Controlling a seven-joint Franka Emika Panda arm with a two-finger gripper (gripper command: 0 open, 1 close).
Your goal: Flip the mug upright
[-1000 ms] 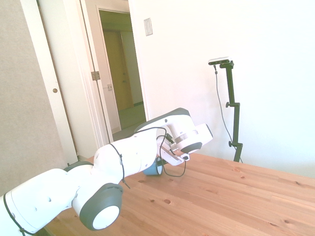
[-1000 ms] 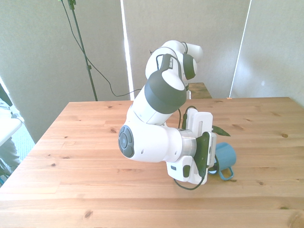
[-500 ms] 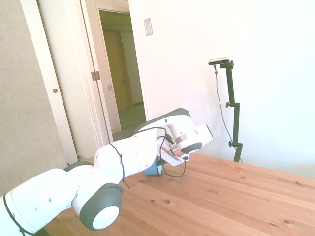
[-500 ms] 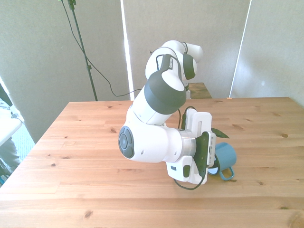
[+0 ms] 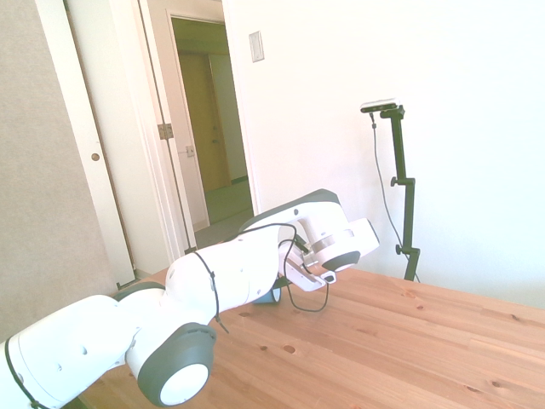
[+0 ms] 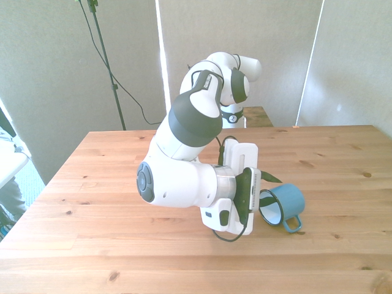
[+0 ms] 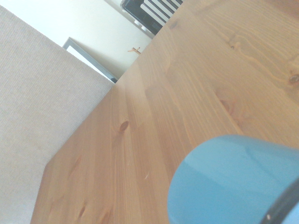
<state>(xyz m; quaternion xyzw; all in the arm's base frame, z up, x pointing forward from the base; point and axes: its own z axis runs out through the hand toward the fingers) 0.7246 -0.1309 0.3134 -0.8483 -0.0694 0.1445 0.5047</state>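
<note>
The light-blue mug [image 6: 286, 201] lies on its side on the wooden table [image 6: 110, 184], toward the front view's right. Its dark-rimmed white mouth faces my gripper and its loop handle [image 6: 293, 224] points toward the near edge. My gripper [image 6: 267, 195] sits just at the mug's mouth. One dark finger [image 6: 270, 178] shows above the rim, spread off the hand's middle, and nothing is held. The arm hides all but a blue sliver of the mug [image 5: 272, 296] in the side view. In the wrist view the mug's blue wall [image 7: 233, 182] fills one corner, close by.
Bare wood stretches around the mug on the front view's right and toward the near edge. My bulky white forearm [image 6: 184, 184] hangs low over the table's middle. An open doorway [image 5: 204, 128] shows in the side view.
My arm and hand have shifted toward the front view's left, backing off the mug. The mug stays on its side in place, and more of its mouth shows now.
</note>
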